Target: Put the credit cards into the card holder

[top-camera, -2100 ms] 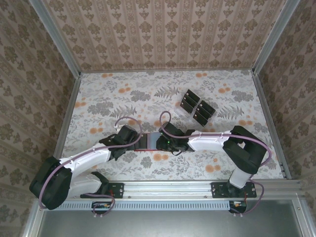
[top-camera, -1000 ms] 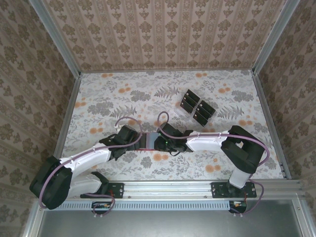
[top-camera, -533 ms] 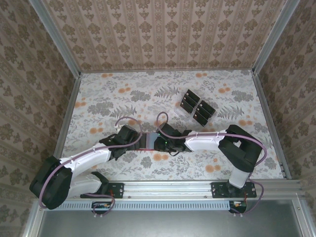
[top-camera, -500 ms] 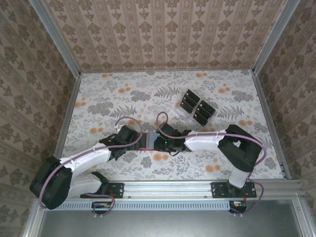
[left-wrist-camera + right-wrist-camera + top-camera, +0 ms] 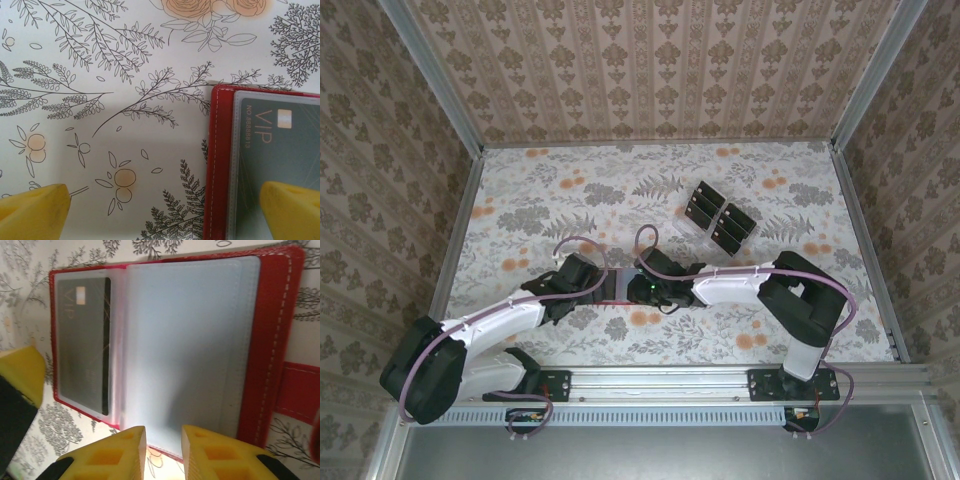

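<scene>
Progress is early: one card (image 5: pixel 82 340) sits sleeved in the open holder (image 5: pixel 270 340) near table centre, other cards (image 5: pixel 720 218) wait at 1 o'clock. Left claw (image 5: pixel 162 210) gapes wide; right claw (image 5: pixel 162 440) nearly together at a sleeve (image 5: pixel 185 345) edge, grip unclear

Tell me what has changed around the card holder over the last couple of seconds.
The right gripper slid left across the open card holder, its arm following. Its jaws stand nearly together at the edge of the clear sleeve; whether they pinch it I cannot tell. Unchanged: the left gripper, wide open and straddling the holder's edge, and the credit cards farther back.
</scene>
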### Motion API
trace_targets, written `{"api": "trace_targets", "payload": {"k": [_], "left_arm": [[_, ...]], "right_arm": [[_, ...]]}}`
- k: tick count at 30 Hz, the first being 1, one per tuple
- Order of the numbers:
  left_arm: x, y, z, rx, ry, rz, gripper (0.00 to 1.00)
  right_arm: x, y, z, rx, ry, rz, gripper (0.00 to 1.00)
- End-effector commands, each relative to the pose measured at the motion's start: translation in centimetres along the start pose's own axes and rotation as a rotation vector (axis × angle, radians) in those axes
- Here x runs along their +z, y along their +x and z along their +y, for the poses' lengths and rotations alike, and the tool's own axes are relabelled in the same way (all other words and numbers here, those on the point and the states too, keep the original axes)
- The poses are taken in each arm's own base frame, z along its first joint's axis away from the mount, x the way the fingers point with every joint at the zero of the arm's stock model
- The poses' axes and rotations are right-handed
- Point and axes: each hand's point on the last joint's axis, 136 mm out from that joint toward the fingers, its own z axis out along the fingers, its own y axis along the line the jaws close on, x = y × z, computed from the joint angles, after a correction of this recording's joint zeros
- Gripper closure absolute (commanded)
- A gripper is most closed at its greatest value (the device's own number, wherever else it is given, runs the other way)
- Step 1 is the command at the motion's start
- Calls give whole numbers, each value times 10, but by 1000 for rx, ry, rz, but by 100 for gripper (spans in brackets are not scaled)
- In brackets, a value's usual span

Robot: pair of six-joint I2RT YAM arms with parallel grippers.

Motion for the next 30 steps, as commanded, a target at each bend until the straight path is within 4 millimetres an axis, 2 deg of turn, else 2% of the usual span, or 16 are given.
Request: {"api": "trace_targets", "payload": {"k": [1,10,18,22,30], "left_arm": [[3,4,4,-11,-6,5,0],[2,5,5,-13,-7,4,0],[3,4,3,-7,-1,7,0],[3,3,1,-4,5,6,0],[3,2,-3,16,7,13,0]], "right_arm": [[6,0,3,54,-66,4,74],[9,-3,5,79,-91,9,75],[-22,-27,5,-29,-14,-41,74],[-30,-37,5,-114,60,-34,73],[-19,-41,5,-162,101,3,73]]}}
